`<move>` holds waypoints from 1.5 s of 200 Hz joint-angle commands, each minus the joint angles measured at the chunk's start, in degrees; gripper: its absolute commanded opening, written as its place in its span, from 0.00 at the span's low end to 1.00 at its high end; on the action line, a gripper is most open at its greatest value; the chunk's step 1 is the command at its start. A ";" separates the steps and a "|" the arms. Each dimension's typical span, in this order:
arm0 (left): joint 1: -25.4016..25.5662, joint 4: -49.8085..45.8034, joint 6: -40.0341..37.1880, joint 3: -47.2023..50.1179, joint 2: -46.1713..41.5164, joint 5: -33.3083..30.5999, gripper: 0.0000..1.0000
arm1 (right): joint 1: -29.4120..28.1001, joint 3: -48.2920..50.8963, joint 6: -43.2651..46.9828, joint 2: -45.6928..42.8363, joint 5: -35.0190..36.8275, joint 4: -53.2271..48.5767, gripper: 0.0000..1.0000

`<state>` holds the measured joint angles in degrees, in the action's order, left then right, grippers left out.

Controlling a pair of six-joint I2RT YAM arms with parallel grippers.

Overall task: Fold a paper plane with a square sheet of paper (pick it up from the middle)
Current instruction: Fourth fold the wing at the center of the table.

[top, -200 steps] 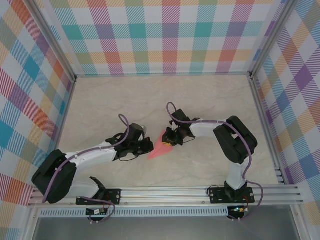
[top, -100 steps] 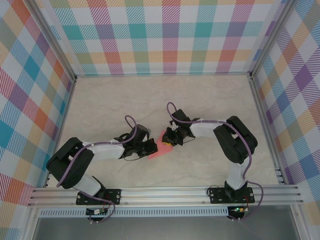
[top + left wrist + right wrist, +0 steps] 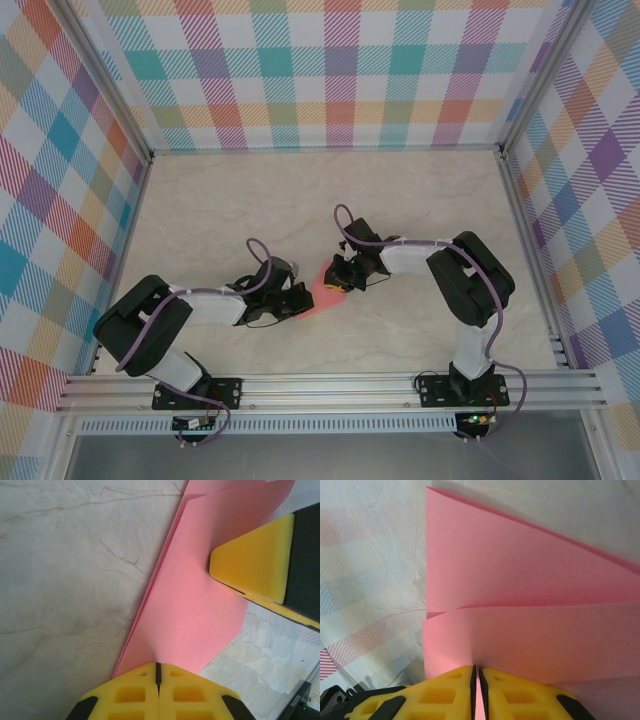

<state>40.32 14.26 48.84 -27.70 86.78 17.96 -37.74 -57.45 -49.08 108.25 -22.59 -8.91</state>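
The salmon-pink sheet of paper (image 3: 324,297) lies on the table between the two arms, folded into a pointed, layered wedge like a paper plane. My right gripper (image 3: 339,281) is at its wide far end, shut on a raised fold. That fold (image 3: 530,630) runs into the thin gap between the right gripper's (image 3: 475,670) yellow fingers. My left gripper (image 3: 303,298) is at the narrow near-left end, jaws fully together. In the left wrist view the paper (image 3: 200,600) spreads out from the tip of the left gripper (image 3: 158,666), and a right finger (image 3: 255,562) rests on its far part.
The marble-patterned tabletop (image 3: 260,210) stretches open behind the arms. Plaid walls with aluminium posts close in the left, back and right. An aluminium rail (image 3: 330,385) carrying the arm bases runs along the near edge.
My left arm's shut gripper has come down to the paper's pointed end and now covers part of it. The right arm has held still.
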 commanded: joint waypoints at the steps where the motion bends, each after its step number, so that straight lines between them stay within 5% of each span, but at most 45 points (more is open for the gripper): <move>1: -0.77 -8.53 0.78 4.99 -0.90 -1.58 0.01 | 0.53 3.40 -0.11 7.28 9.74 -7.81 0.15; 130: -2.96 -16.64 1.00 11.62 -14.23 -2.99 0.01 | 0.74 3.40 0.82 7.10 9.64 -7.48 0.15; 213: -2.96 -17.91 -1.75 3.27 -22.92 -2.19 0.02 | 0.69 0.54 2.85 5.01 8.70 -8.04 0.15; 300: -2.90 -8.18 -0.19 2.35 -11.38 3.87 0.00 | 0.73 0.93 2.62 5.56 8.61 -7.98 0.15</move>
<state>38.04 3.86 48.45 -24.58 74.48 20.12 -37.47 -58.89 -47.51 108.55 -22.46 -11.05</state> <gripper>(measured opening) 0.045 0.154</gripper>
